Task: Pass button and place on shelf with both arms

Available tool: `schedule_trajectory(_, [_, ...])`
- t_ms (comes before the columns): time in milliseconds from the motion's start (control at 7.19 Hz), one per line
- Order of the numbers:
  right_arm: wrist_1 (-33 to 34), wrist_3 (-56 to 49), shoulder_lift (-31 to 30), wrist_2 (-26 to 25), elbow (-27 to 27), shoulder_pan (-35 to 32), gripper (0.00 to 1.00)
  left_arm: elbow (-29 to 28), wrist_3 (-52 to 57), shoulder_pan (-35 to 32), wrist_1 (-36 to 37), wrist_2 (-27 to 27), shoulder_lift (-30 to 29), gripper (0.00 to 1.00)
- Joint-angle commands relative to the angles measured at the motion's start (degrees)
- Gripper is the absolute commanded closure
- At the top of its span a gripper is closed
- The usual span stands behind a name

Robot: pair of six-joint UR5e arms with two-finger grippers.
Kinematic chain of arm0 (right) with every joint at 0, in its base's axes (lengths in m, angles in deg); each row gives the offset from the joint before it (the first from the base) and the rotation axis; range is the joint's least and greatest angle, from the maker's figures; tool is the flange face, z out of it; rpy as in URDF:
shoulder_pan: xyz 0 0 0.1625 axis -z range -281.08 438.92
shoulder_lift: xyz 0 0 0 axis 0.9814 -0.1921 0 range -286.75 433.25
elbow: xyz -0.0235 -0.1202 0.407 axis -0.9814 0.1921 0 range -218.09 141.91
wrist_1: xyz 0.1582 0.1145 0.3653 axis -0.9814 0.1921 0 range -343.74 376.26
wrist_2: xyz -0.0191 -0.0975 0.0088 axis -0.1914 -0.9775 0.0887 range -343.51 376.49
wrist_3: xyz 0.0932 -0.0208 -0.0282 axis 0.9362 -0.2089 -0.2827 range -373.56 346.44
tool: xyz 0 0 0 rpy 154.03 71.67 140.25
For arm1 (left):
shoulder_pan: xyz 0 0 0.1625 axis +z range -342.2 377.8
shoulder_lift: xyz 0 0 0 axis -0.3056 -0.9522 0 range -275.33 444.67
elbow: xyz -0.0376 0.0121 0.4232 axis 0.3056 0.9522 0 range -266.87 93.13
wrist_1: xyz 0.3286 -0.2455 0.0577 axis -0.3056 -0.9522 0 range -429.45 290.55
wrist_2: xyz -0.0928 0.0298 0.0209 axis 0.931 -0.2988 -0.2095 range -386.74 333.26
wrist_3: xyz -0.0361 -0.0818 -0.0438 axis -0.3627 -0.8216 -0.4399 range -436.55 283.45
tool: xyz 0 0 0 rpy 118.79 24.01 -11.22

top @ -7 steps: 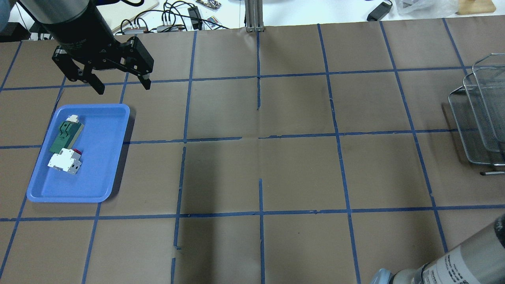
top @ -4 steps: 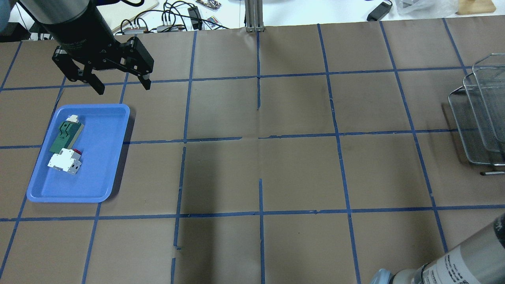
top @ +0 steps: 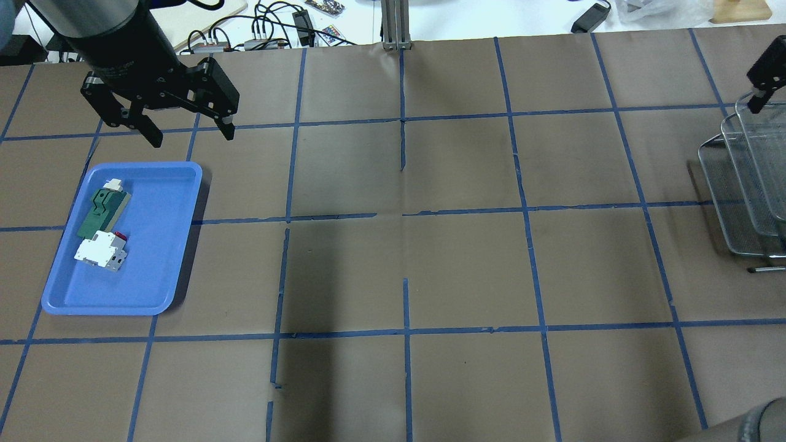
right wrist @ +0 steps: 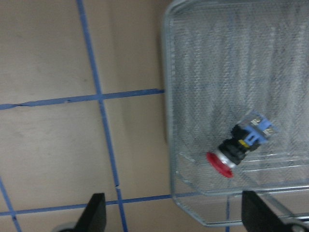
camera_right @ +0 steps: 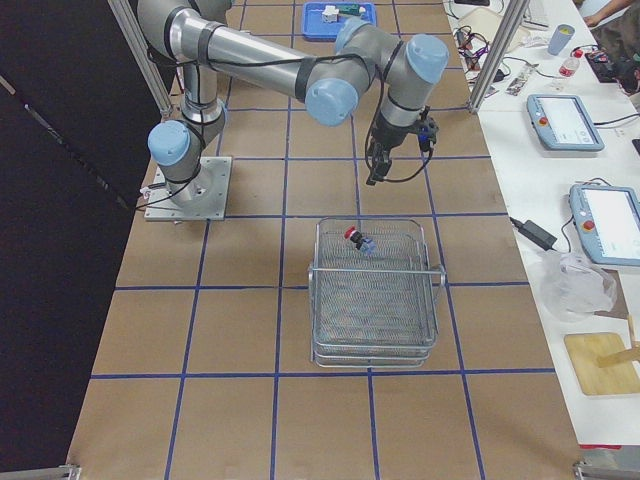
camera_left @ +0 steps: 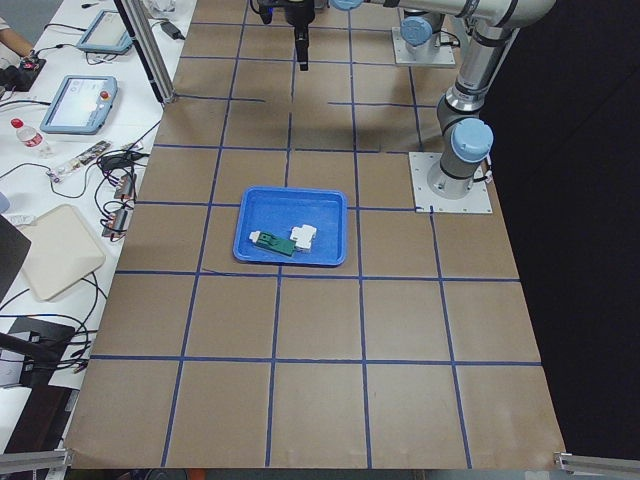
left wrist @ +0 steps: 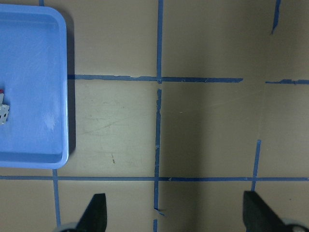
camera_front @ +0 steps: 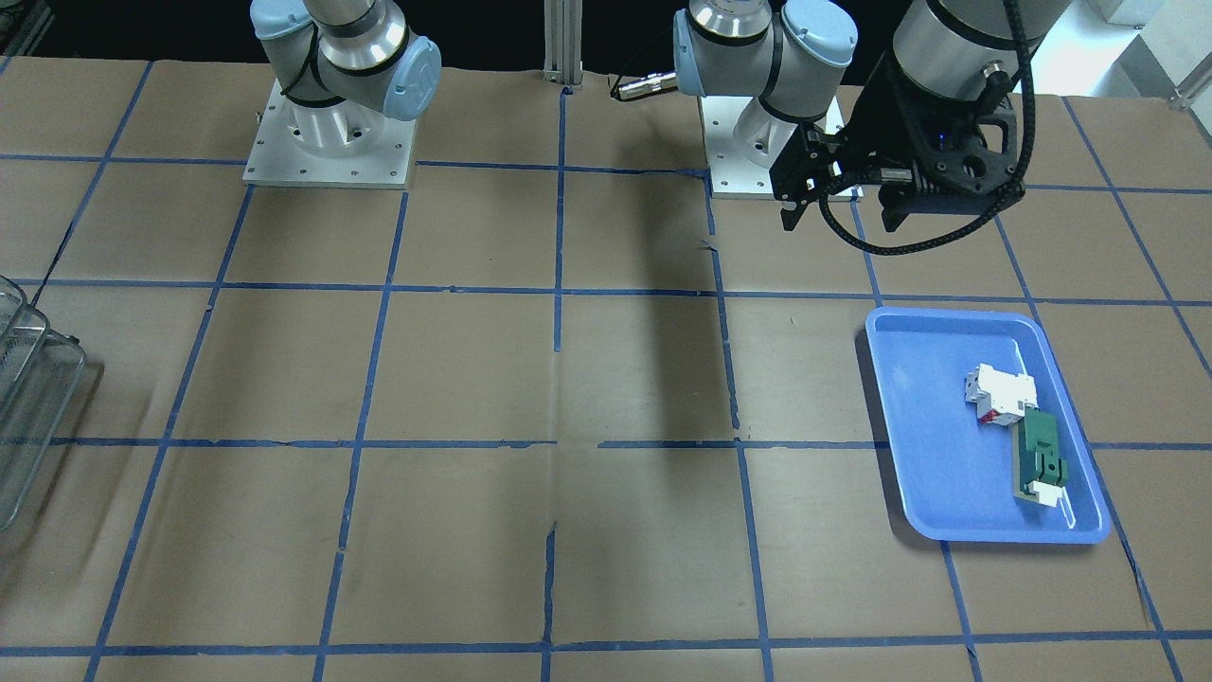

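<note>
the button (right wrist: pixel 244 144) lies on its side on the mesh of the shelf (right wrist: pixel 207 58), lower right in the right wrist view, and the right gripper (right wrist: pixel 171 208) hangs over it with jaws wide apart and empty (the placing looks done). in the overhead view one of its fingers now shows at the upper right edge, absent a moment earlier, and its forearm has nearly left the lower right corner. the left gripper (top: pixel 192 137) is unmoved at upper left, jaws apart, above the blue tray (top: pixel 153 270).

Brown-paper counter (top: pixel 466 270) with blue tape grid, blue tray (top: pixel 153 270) at one end, wire shelf (top: pixel 727 209) well apart from the tray, at the opposite end
</note>
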Motion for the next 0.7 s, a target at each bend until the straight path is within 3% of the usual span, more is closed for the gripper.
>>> schedule_trajectory(0, [-0.1,8.03,-6.94,0.52,-6.36,-11.46,0.0,0.0,-0.01,0.0,-0.05,-0.07,0.0,0.0])
schedule_trajectory(278, [1.65,16.34,-13.0,3.75,-14.42,-18.79,0.0,0.0,-0.01,0.0,0.04,0.02,0.0,0.0])
schedule_trajectory(557, [8.32,16.74,-19.43,8.59,-23.22,-19.69,0.0,0.0,-0.27,-0.08,0.04,0.11,-0.09,0.0])
